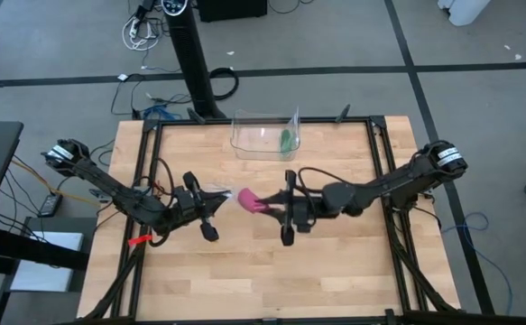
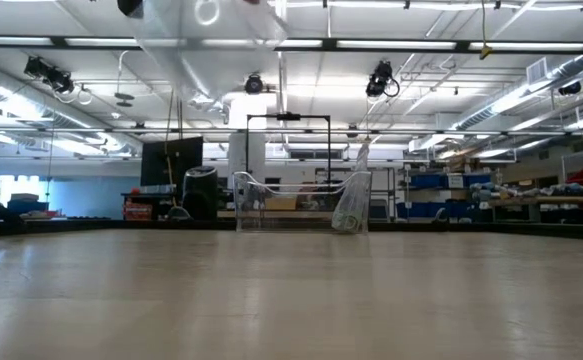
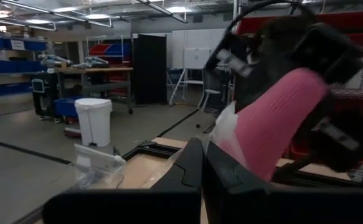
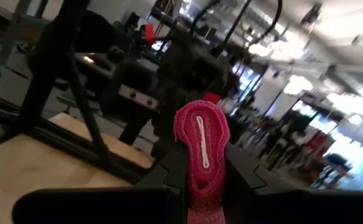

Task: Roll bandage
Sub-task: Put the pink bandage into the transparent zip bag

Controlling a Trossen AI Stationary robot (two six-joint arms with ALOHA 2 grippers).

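Item, bandage (image 1: 252, 201): a pink roll held above the middle of the table (image 1: 335, 280), at frame centre in the high view, clamped by my right end effector (image 1: 269, 207), whose fingers (image 4: 243, 177) pinched its flattened end. Item, my left end effector (image 1: 222, 195): fingers together, just left of the roll, a pale scrap at its tip. Item, clear plastic container (image 1: 264, 135): upper centre at the table's far edge, a small green item (image 1: 285, 139) inside.
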